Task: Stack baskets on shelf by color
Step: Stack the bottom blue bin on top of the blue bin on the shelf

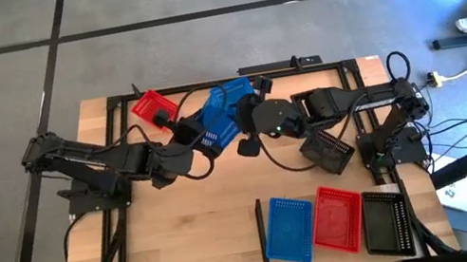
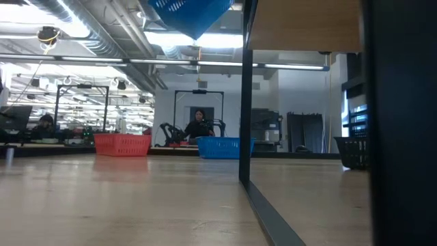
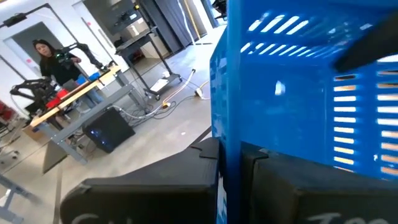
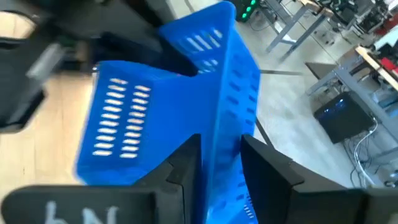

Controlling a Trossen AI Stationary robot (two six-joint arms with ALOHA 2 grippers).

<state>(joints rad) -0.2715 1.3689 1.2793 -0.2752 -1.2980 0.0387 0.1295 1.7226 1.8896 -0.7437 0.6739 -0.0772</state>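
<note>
A blue basket (image 1: pixel 216 122) hangs in the air over the table's far middle, tilted, between my two grippers; the low view shows it (image 2: pixel 191 14) well above the table top. My left gripper (image 1: pixel 197 139) is shut on its left side, my right gripper (image 1: pixel 247 117) part open at its right side. A red basket (image 1: pixel 152 107) and another blue basket (image 2: pixel 220 147) rest on their bases on the far part of the table. A black basket (image 1: pixel 329 151) lies askew under my right arm. On the shelf (image 1: pixel 235 246), right of the black bar (image 1: pixel 262 238), sit a blue (image 1: pixel 289 229), a red (image 1: pixel 338 219) and a black basket (image 1: pixel 386 222). My left gripper (image 3: pixel 230 186) pinches one latticed wall of the blue basket (image 3: pixel 225 143) between its two fingers, the wall running edge-on through the gap. The basket is lifted clear of the table and tilted. My right gripper (image 4: pixel 221 171), part open, has another wall of the same blue basket (image 4: pixel 224 134) between its two fingers, one finger to each side of the wall. The basket stands out beyond the fingers, clear of the table.
Black frame rails (image 1: pixel 206 86) edge the far part of the table. Bare wood lies at the near left (image 1: pixel 175 238). Beyond the table a person (image 2: pixel 198 126) sits in the room, among benches and other robot arms.
</note>
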